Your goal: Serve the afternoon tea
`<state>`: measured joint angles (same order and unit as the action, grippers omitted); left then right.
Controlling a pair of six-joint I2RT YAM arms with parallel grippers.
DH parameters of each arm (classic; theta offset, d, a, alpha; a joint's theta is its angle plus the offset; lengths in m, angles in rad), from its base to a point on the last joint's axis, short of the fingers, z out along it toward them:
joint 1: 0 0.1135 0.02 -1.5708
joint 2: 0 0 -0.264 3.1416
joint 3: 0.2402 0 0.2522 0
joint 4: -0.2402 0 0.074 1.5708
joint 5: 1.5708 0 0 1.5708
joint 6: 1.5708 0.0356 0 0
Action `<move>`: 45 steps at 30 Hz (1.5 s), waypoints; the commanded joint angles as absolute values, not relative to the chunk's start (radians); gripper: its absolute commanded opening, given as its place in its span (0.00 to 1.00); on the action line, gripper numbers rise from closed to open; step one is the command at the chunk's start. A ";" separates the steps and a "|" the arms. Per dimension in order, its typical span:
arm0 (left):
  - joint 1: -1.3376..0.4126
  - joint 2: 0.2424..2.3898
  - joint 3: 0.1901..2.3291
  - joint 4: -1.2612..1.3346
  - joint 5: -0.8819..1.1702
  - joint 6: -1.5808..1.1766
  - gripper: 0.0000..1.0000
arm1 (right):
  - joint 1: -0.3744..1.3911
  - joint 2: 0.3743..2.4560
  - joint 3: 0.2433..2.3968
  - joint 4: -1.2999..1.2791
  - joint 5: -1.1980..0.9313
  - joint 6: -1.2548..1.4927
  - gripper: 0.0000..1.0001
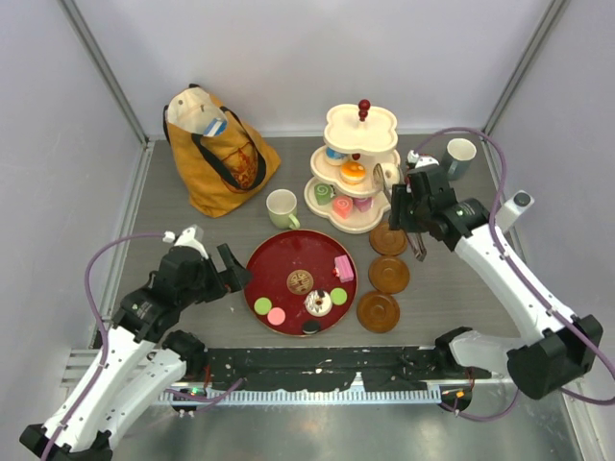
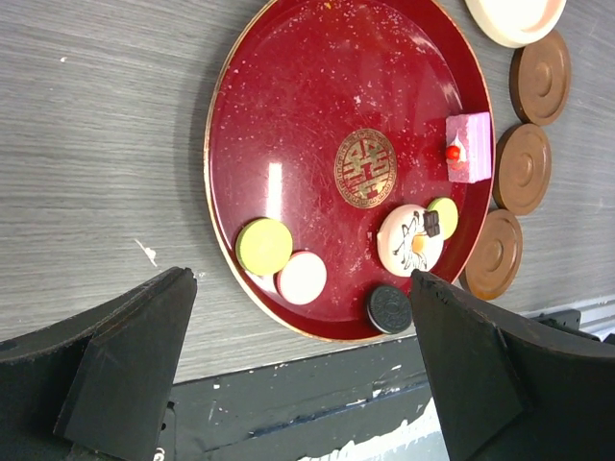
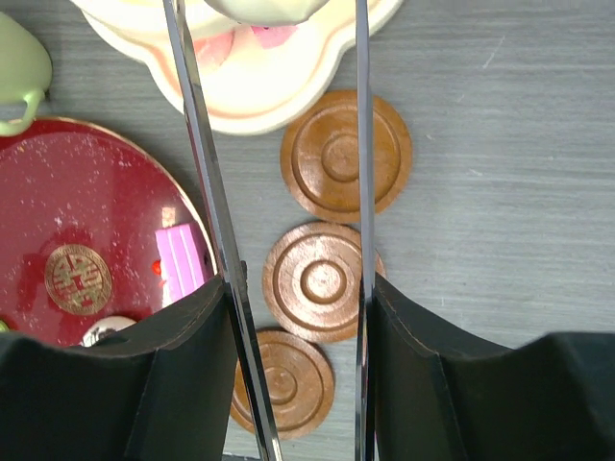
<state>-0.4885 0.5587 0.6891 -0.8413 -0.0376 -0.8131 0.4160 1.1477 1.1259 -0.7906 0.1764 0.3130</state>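
Note:
Toy pastries lie on the dark-red tray (image 1: 279, 259): two green macarons (image 2: 263, 245), a pink macaron (image 2: 302, 277), a white iced donut (image 2: 408, 240), a dark cookie (image 2: 389, 309) and a pink cake slice (image 2: 469, 146). More pastries sit on the cream three-tier stand (image 1: 357, 125). A pale green mug (image 1: 282, 206) stands behind the tray and a grey-blue mug (image 1: 459, 154) at the back right. The red mug is out of view. My left gripper (image 2: 303, 280) is open and empty at the tray's left edge. My right gripper (image 3: 298, 298) is shut on metal tongs (image 3: 207, 192). A pale piece (image 3: 259, 8) sits between their tips by the stand.
Three brown wooden saucers (image 1: 388, 275) lie in a row right of the tray, under the right gripper. A mustard-yellow tote bag (image 1: 216, 154) stands at the back left. A black rail (image 2: 317, 403) runs along the table's near edge.

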 commanded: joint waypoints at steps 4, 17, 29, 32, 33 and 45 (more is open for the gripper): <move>-0.483 0.555 0.673 -0.804 -0.049 -0.824 1.00 | 0.397 1.290 1.287 -0.721 0.172 0.278 0.46; -0.483 0.569 0.670 -0.787 -0.072 -0.816 1.00 | 0.377 1.492 1.443 -0.713 0.187 0.250 0.54; -0.485 0.572 0.673 -0.788 -0.077 -0.816 1.00 | 0.371 1.503 1.466 -0.735 0.207 0.249 0.68; -0.485 0.572 0.676 -0.799 -0.078 -0.819 1.00 | 0.371 1.482 1.460 -0.741 0.209 0.250 0.68; -0.483 0.569 0.676 -0.799 -0.077 -0.822 1.00 | 0.371 1.476 1.453 -0.742 0.209 0.252 0.68; -0.483 0.561 0.667 -0.824 -0.071 -0.851 1.00 | 0.377 1.243 1.260 -0.745 0.097 0.270 0.67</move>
<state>-0.4885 0.5583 0.6724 -0.8284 -0.0624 -0.8345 0.3756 1.3411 1.3251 -0.7689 0.1547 0.2607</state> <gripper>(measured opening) 0.994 0.678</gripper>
